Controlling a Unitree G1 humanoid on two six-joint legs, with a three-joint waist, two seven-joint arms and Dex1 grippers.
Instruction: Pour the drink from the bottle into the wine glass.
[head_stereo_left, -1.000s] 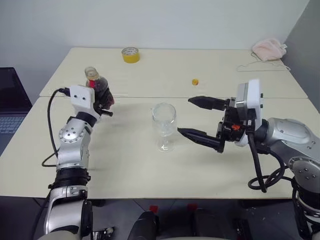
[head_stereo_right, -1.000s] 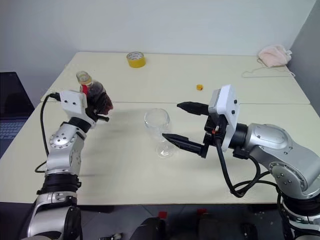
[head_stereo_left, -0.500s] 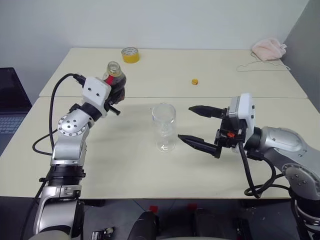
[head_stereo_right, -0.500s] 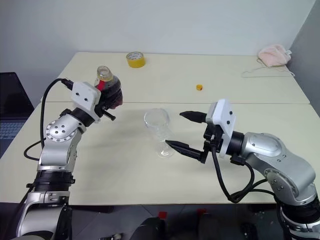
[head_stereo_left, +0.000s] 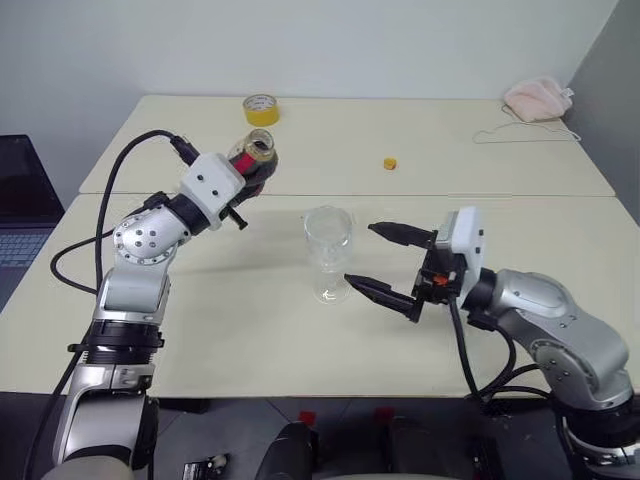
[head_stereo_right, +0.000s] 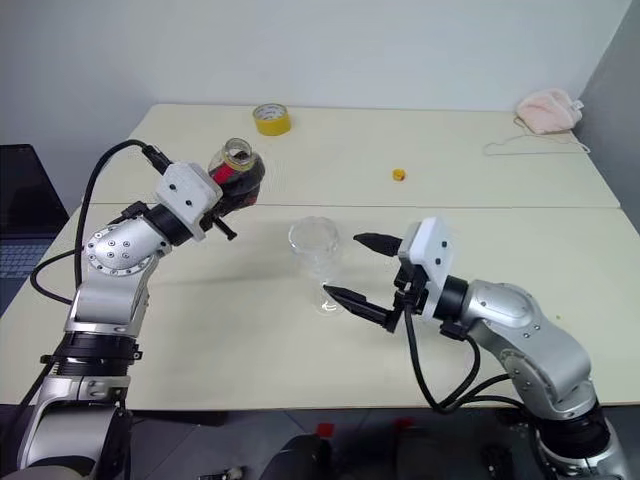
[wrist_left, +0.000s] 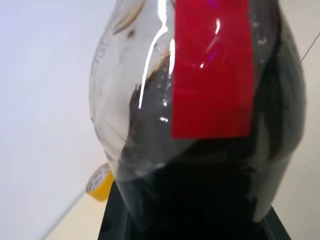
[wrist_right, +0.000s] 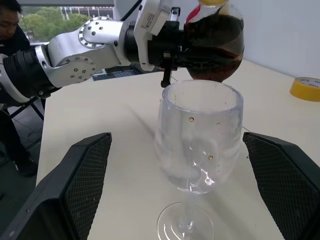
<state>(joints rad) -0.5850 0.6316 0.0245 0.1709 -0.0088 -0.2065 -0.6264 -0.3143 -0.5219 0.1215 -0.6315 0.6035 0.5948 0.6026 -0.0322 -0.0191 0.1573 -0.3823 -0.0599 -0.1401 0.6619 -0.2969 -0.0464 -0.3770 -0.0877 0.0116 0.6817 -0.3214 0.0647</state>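
The left gripper (head_stereo_left: 243, 186) is clamped on the small squat clear plastic bottle (head_stereo_left: 254, 165) with a red neck label, holding it in the air above the pale table (head_stereo_left: 250, 330) and tilted, its uncapped mouth turned toward the clear stemmed wine glass (head_stereo_left: 328, 254). The dark brown, nearly black drink (wrist_right: 216, 50) sits inside the bottle's rounded body; no stream leaves the mouth, and the bowl of the glass appears empty apart from a few droplets on its wall. The glass stands upright on its flat round foot near the middle of the table, between the two arms. The bottle's mouth lies up and to the robot's left of the rim, near it but not yet over it. The right gripper (head_stereo_left: 372, 255) is spread wide, holding nothing; its two black fingers stand to either side of the glass on the robot's right, close to the bowl and stem but not touching them. A small yellow screw cap (head_stereo_left: 390, 163) lies on the far table, well apart from the bottle, so opening is evidently complete. By this reading, grasping, uncapping and lifting are done, and tilting has begun; what remains is to bring the mouth over the rim, possibly steady the glass, pour, and right the bottle.
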